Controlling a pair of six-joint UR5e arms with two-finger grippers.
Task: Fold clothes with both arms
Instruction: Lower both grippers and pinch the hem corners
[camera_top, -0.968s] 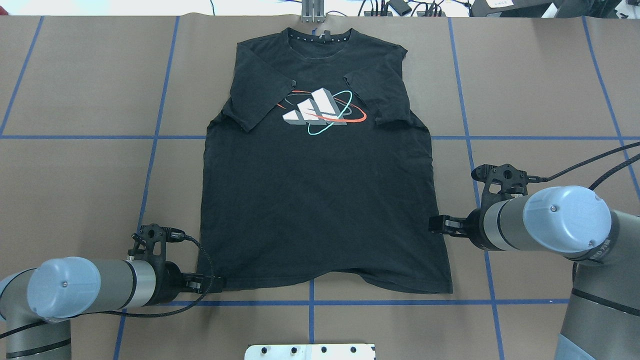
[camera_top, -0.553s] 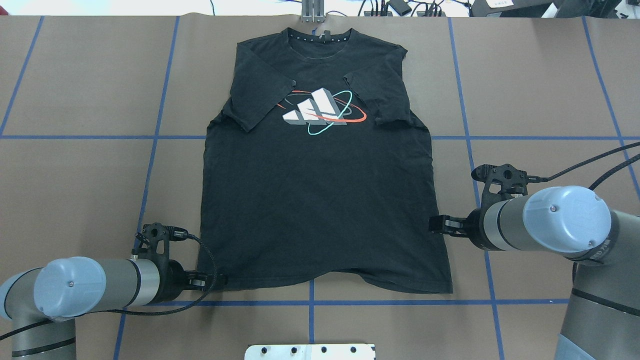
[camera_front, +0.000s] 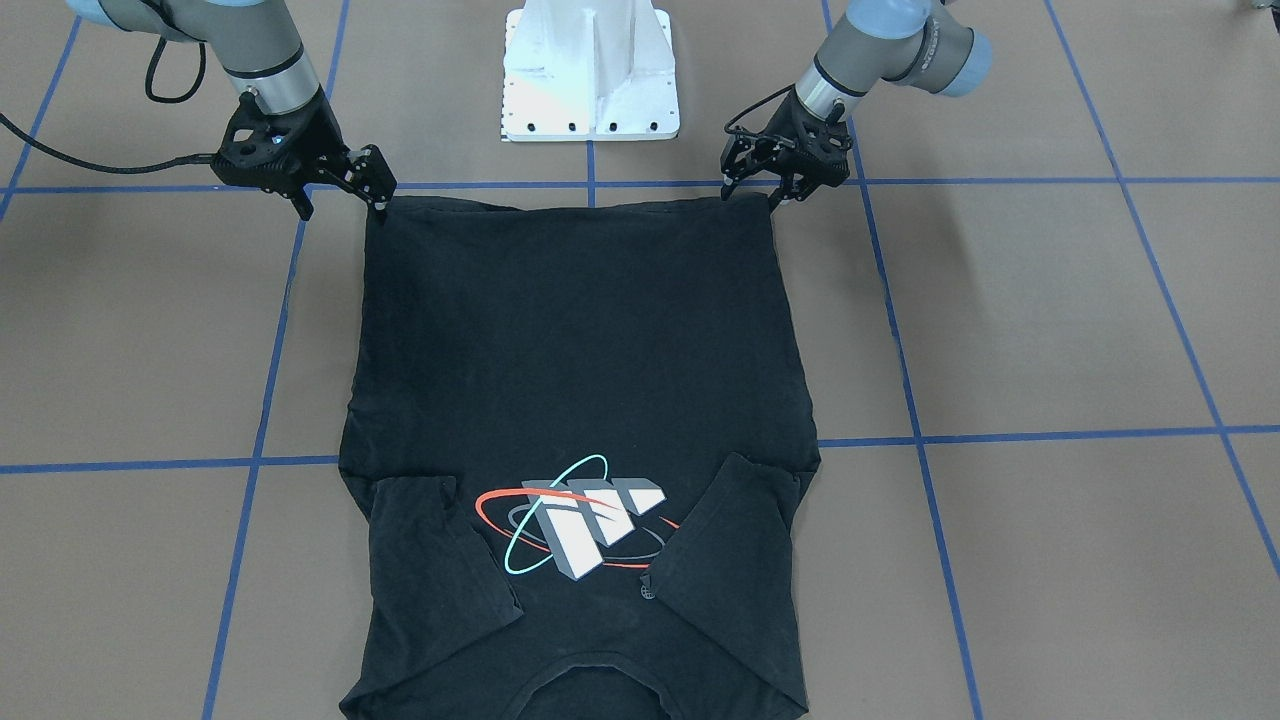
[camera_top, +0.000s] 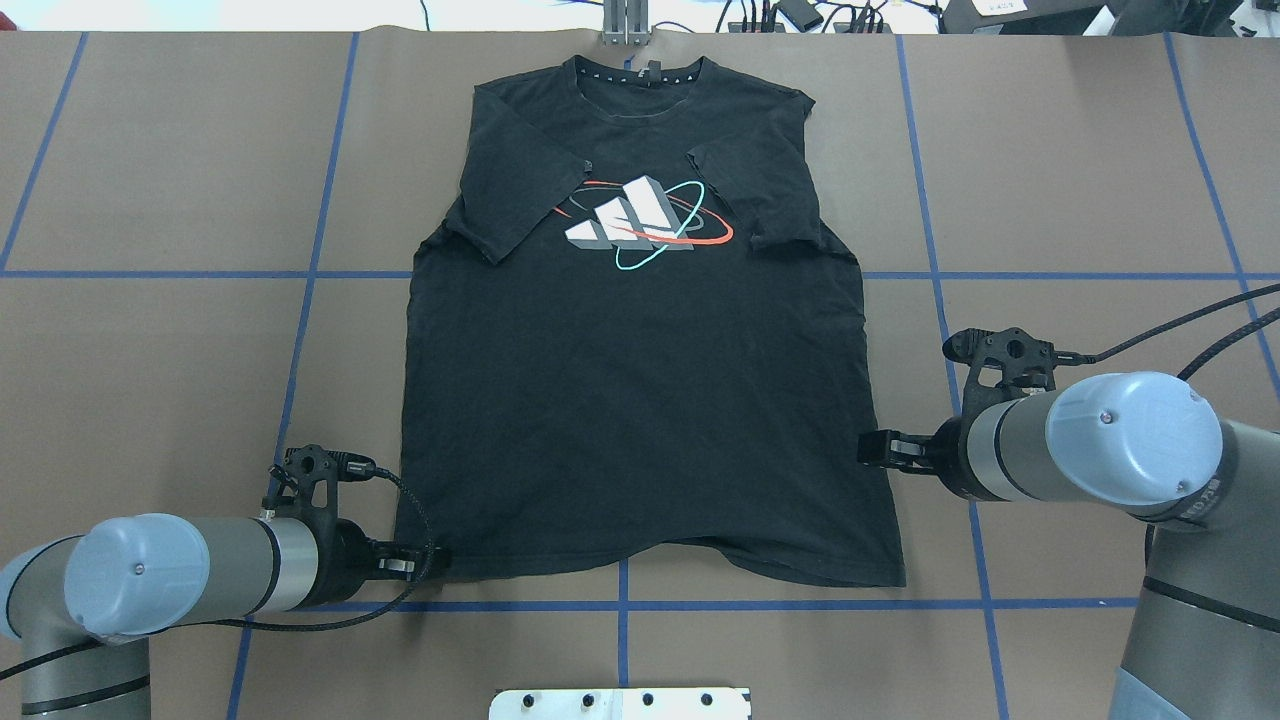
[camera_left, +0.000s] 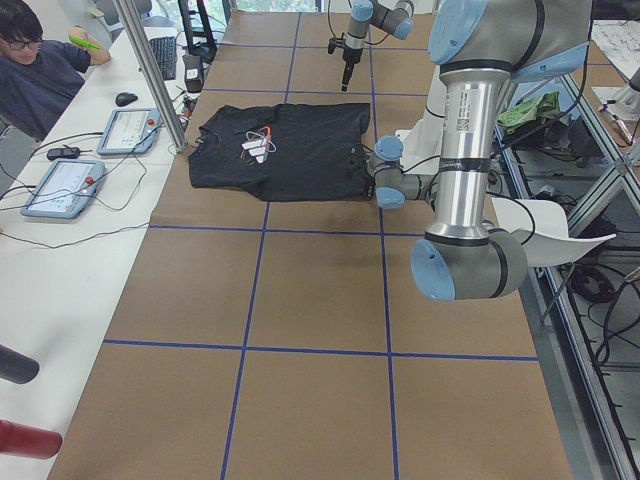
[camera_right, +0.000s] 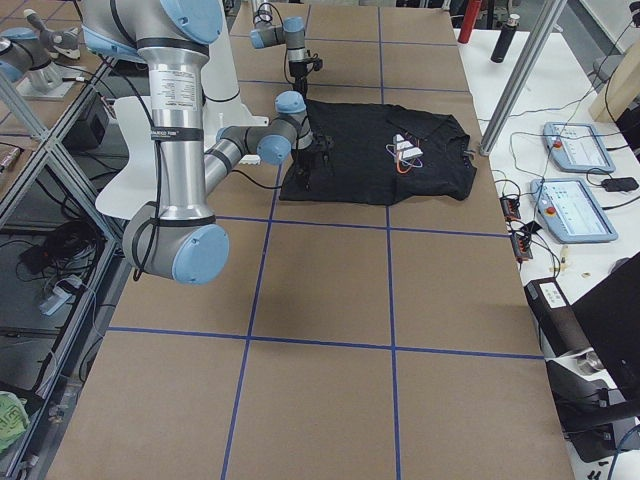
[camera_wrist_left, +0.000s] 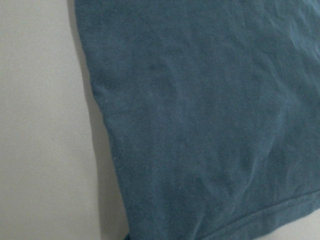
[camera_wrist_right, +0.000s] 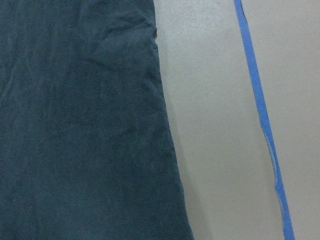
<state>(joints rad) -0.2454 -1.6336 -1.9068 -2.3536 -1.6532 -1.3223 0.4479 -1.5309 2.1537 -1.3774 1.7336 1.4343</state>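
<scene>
Exterior front-facing: a black T-shirt (camera_front: 570, 350) lies flat on the brown table (camera_front: 1050, 320), logo (camera_front: 580, 520) up and sleeves folded inward. The right gripper (camera_front: 342, 207) and left gripper (camera_front: 752, 193) stand at its two hem corners, jaws spread, holding nothing.

Overhead exterior: the left gripper meets the hem corner, while the right one sits just beside the shirt's side edge, short of its corner.

Side views: the shirt rests between both arms.

Wrist views: only the cloth's edge and bare table show, no fingers.

Light, limp and quick to sag, the shirt likely wants a pinch at both hem corners together.

Against a second ago, the left arm has edged slightly toward its corner. The right arm and the shirt look unchanged.
</scene>
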